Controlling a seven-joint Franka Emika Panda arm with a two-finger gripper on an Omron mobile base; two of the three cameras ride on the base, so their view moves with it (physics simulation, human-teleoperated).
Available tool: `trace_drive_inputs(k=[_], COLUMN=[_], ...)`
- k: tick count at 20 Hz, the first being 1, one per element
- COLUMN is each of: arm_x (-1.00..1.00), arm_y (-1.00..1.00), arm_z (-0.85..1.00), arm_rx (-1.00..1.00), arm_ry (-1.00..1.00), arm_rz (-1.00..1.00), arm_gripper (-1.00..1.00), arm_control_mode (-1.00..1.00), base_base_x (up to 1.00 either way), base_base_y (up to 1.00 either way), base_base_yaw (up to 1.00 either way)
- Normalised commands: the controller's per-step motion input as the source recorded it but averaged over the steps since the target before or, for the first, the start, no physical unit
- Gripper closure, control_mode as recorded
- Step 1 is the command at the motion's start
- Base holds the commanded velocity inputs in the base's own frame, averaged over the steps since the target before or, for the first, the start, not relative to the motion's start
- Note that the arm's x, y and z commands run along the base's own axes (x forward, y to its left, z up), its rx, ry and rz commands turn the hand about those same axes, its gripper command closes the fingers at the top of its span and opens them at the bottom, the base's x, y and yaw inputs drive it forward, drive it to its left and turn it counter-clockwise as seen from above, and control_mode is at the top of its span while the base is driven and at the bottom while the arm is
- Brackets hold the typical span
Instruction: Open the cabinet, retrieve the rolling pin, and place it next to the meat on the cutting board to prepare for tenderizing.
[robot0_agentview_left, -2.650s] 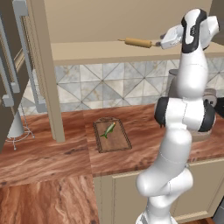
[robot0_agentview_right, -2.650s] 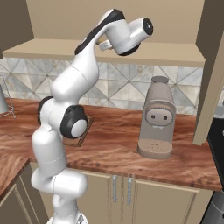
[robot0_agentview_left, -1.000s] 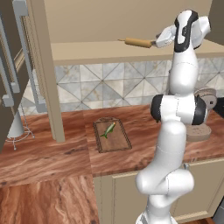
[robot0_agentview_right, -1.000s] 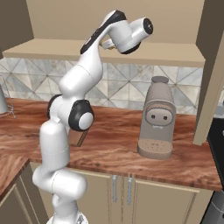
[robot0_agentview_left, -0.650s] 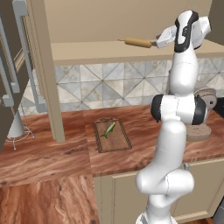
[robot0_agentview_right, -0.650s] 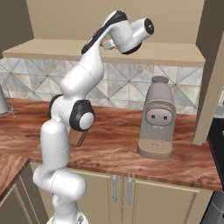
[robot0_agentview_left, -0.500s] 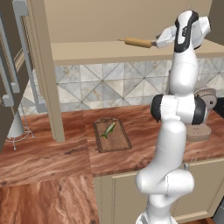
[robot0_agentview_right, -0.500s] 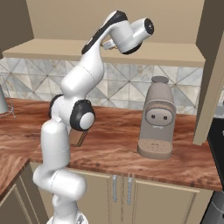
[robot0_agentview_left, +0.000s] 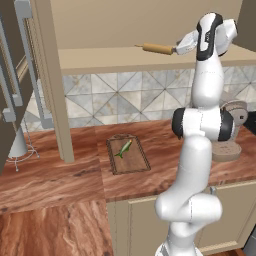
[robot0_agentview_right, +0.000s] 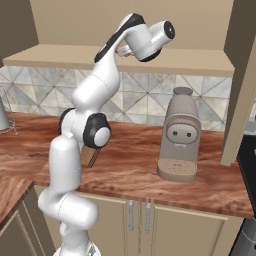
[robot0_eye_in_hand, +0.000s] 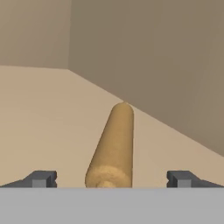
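The rolling pin (robot0_eye_in_hand: 112, 146) lies flat on the shelf inside the open cabinet (robot0_agentview_left: 150, 60), and it is right in front of me, pointing straight away from my jaws (robot0_eye_in_hand: 112, 179). My jaws are spread as wide as they go, with one tip on each side of the near end of the pin, and I am not touching it. I hold nothing. I think the pin is hard wood, so it will not bend or squash when I squeeze it. It looks smooth and round, so I think it could roll away or slip out if I pinch it badly. It does not look heavy, but it is long, so if I grab only the near end, the far end may tip down. I think the best spot to hold is the fat middle part, a bit farther ahead of me than where my tips are now. From the left base view my arm stands tall and almost straight up from the base, and my hand (robot0_agentview_left: 186, 44) bends over at the top to reach sideways onto the shelf, level with the pin. The cutting board (robot0_agentview_left: 128, 155) sits far below me on the worktop (robot0_agentview_left: 65, 175), and the meat (robot0_agentview_left: 123, 149) lies on top of it.
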Motion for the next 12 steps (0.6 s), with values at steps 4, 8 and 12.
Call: trace_drive_inputs(k=[4,8,12], arm_x=[0.08,0.08,0.09], arm_y=[0.05,0.12,0.19], arm_z=[-0.08,-0.08,-0.07], arm_rx=[0.00,0.00,0.00], arm_ry=[0.02,0.02,0.03], arm_rz=[0.00,0.00,0.00], arm_gripper=[-1.00,-1.00,-1.00], arm_control_mode=[-1.00,-1.00,-1.00], base_base_x=[0.00,0.00,0.00], base_base_y=[0.00,0.00,0.00], base_base_yaw=[0.00,0.00,0.00])
